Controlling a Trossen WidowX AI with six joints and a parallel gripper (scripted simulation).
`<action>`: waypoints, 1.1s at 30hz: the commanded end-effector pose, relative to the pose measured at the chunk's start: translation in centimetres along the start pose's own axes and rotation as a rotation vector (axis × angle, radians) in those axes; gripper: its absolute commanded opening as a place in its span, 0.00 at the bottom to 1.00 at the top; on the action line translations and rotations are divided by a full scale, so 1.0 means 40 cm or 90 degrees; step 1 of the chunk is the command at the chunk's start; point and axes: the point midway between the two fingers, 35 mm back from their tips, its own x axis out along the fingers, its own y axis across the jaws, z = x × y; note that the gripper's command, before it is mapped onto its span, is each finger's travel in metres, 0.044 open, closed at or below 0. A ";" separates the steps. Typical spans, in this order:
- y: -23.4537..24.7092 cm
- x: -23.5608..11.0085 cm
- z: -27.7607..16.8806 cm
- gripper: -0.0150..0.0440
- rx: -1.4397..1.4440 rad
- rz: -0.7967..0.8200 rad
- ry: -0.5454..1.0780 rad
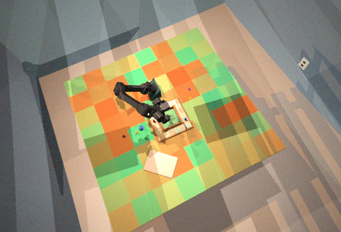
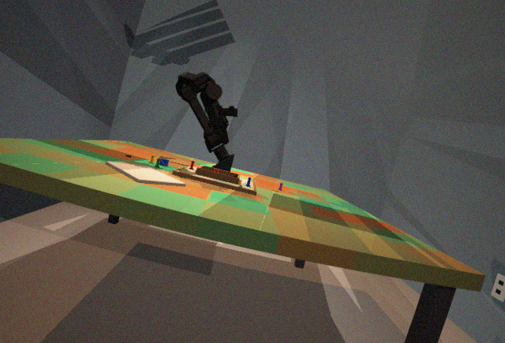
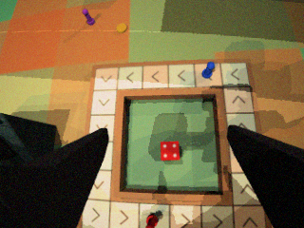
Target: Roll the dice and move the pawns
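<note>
The red die [image 3: 170, 150] lies on the green floor of the tray [image 3: 142, 119] [image 1: 173, 116], in the middle of the square board [image 3: 104, 102] [image 1: 179, 131], with white pips on its top face. My gripper [image 3: 167, 132] [image 1: 168, 118] [image 2: 224, 164] is open, hangs above the tray and holds nothing. The blue die [image 1: 141, 127] [image 2: 164, 162] sits on the table left of the board. The red pawn [image 3: 152, 219] [image 1: 153, 120] [image 2: 192, 164] stands on the board's near track. The blue pawn [image 3: 208, 69] [image 1: 185, 119] [image 2: 248, 181] stands on the far track.
A purple pawn [image 3: 87, 17] [image 1: 189, 88] [image 2: 280, 186] and a yellow disc [image 3: 122, 28] [image 1: 189, 97] lie beyond the board. A yellow pawn [image 1: 136, 132], a green pawn [image 1: 146, 138] and a black disc [image 1: 123, 136] lie near the blue die. A white card [image 1: 161, 164] [image 2: 142, 172] lies further off.
</note>
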 end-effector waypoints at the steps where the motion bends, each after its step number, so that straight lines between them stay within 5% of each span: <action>1: 0.008 0.070 -0.007 1.00 0.001 0.016 0.234; 4: -0.005 0.087 -0.006 1.00 -0.015 -0.032 0.387; 11: 0.003 0.087 -0.007 0.96 -0.003 -0.012 0.337; 17: -0.039 -0.023 -0.215 0.72 0.450 -0.159 0.306; 27: 0.045 -0.171 -0.504 0.72 1.061 -0.376 0.255; 33: 0.055 -0.172 -0.510 0.72 1.092 -0.389 0.252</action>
